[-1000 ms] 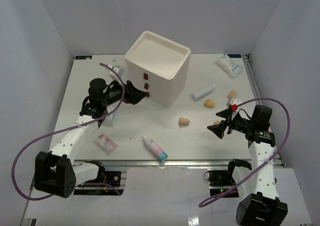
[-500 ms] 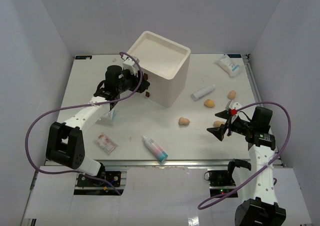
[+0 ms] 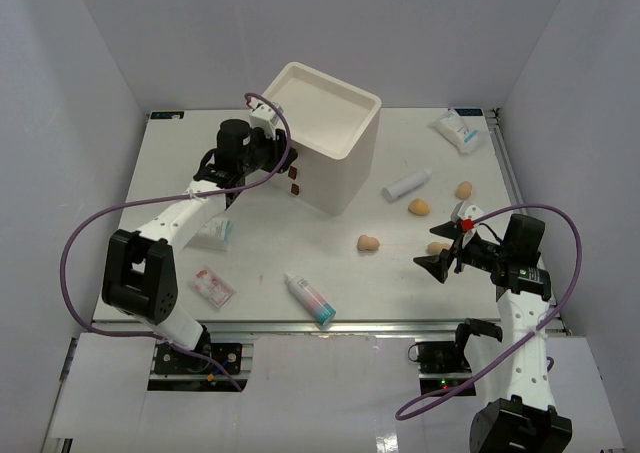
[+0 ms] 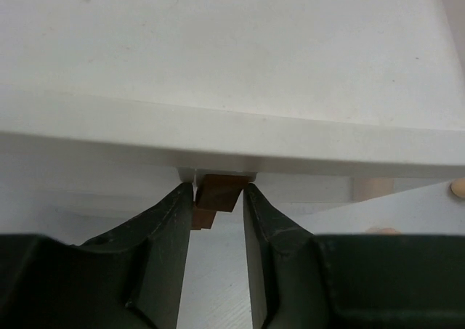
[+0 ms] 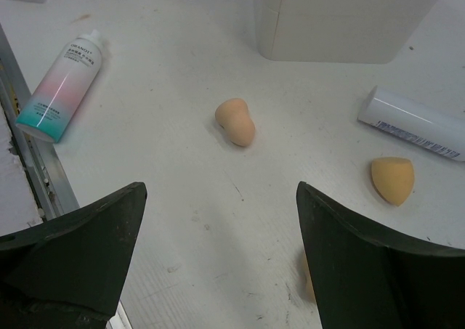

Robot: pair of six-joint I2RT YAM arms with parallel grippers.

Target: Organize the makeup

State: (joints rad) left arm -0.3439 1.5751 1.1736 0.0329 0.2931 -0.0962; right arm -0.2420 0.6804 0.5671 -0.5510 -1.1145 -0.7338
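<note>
My left gripper point(image 3: 278, 156) is at the front of the cream three-drawer box point(image 3: 345, 143). In the left wrist view its fingers point(image 4: 171, 227) are closed against both sides of the top drawer's brown handle point(image 4: 218, 192). My right gripper point(image 3: 440, 259) is open and empty, well above the table. Tan sponges lie at the centre point(image 3: 369, 242), right of it point(image 3: 419, 206), far right point(image 3: 463, 189) and by my right gripper point(image 3: 438, 246). The white tube point(image 3: 407, 184) lies right of the box. The white-capped bottle point(image 3: 310, 299) lies near the front edge.
Sachets lie at the front left point(image 3: 212, 286), under the left arm point(image 3: 215, 229) and at the back right corner point(image 3: 456, 130). Two lower brown handles point(image 3: 295, 180) show on the box front. The right wrist view shows a sponge point(image 5: 236, 121), the bottle point(image 5: 62, 86) and the tube point(image 5: 414, 122).
</note>
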